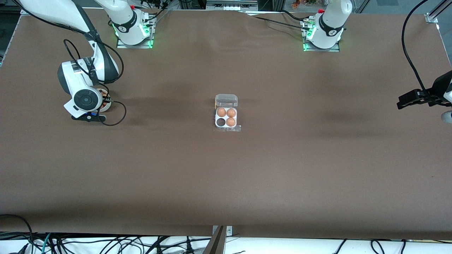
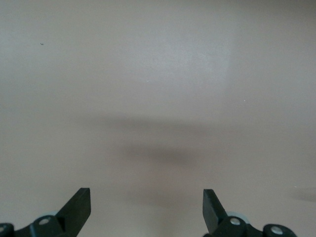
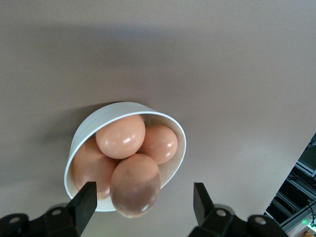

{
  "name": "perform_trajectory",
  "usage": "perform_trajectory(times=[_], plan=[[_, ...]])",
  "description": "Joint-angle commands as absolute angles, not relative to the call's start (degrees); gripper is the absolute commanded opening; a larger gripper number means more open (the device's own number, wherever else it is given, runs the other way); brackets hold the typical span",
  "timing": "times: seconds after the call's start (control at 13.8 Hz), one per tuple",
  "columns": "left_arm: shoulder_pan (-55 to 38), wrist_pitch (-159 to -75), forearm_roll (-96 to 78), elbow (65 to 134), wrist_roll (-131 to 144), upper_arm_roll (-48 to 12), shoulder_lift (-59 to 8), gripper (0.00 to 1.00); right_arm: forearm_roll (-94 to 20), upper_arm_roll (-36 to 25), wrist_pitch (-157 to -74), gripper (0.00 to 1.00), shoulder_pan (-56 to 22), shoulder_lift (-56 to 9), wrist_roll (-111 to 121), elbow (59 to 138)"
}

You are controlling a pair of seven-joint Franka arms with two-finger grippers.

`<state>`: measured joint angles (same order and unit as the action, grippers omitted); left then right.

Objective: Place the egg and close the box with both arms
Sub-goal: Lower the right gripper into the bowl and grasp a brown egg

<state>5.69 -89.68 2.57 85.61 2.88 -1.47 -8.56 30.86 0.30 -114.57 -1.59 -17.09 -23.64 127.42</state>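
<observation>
Three eggs sit in our box (image 1: 226,121); one cell nearest the camera waits empty.
Mid-table, its clear lid stands open. At the right arm's end, our right gripper (image 3: 143,205) hangs over the bowl (image 3: 84,131), jaws apart around the top egg (image 3: 135,185), not yet touching. We judge it smooth, brittle, best pinched lightly across its middle. Our left gripper (image 2: 146,207) waits open. From the front, the arm hides most of the bowl.
</observation>
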Motion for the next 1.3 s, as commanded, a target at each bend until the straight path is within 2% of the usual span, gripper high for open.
perform_trajectory(times=[0.0,0.65,1.23], plan=[[5.45,-88.51,3.69,84.11,2.81,-1.49,-8.96,1.00,31.64,0.44,-115.40,0.84,-0.79,-18.19,-22.85,126.65],[5.36,-88.51,3.52,84.11,2.99,-1.49,-8.88,1.00,31.38,0.44,-116.02,0.65,-0.35,-18.54,-22.85,126.65],[5.36,-88.51,3.69,84.11,2.99,-1.49,-8.96,1.00,30.85,0.44,-116.10,0.58,-0.35,-18.54,-22.85,126.65]])
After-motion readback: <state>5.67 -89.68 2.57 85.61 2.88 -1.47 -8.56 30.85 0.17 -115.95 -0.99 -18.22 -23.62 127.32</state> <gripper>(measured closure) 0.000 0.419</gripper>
